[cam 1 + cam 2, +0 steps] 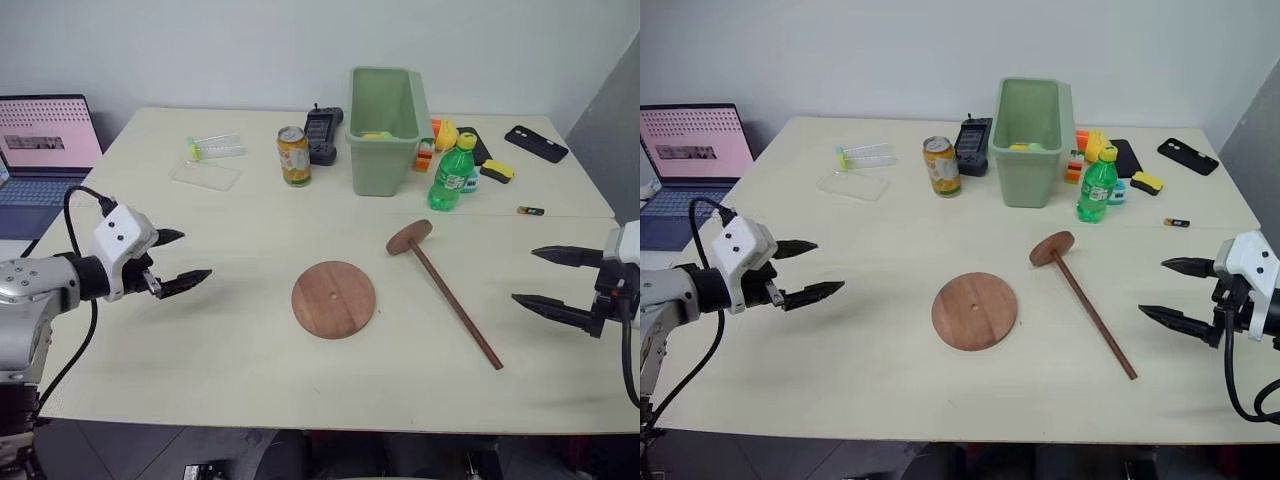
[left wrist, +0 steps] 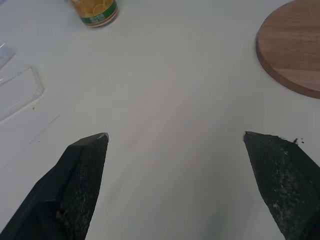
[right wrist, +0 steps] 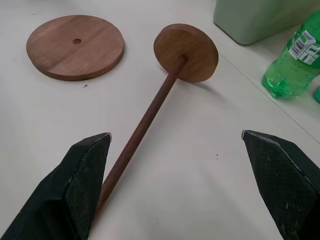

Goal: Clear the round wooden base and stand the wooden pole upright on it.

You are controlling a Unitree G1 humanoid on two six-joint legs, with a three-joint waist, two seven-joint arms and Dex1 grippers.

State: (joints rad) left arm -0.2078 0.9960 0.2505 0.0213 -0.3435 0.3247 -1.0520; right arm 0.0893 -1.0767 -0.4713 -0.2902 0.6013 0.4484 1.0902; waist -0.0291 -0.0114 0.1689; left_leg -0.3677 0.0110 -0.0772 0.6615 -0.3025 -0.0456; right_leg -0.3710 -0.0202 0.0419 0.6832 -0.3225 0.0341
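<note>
The round wooden base (image 1: 333, 299) lies flat in the middle of the table with nothing on it, its small centre hole showing. To its right the wooden pole (image 1: 456, 308) lies on its side, its disc end (image 1: 409, 237) towards the back. My left gripper (image 1: 183, 260) hovers open at the left of the table, well clear of the base. My right gripper (image 1: 531, 277) hovers open at the right, a short way from the pole's thin end. In the right wrist view the pole (image 3: 145, 122) runs between the open fingers up to its disc end.
At the back stand a green bin (image 1: 385, 128), a green bottle (image 1: 451, 174), an orange can (image 1: 294, 156), a black device (image 1: 322, 133), a phone (image 1: 536, 143) and clear plastic pieces (image 1: 205, 174). A laptop (image 1: 45, 150) sits off the table's left side.
</note>
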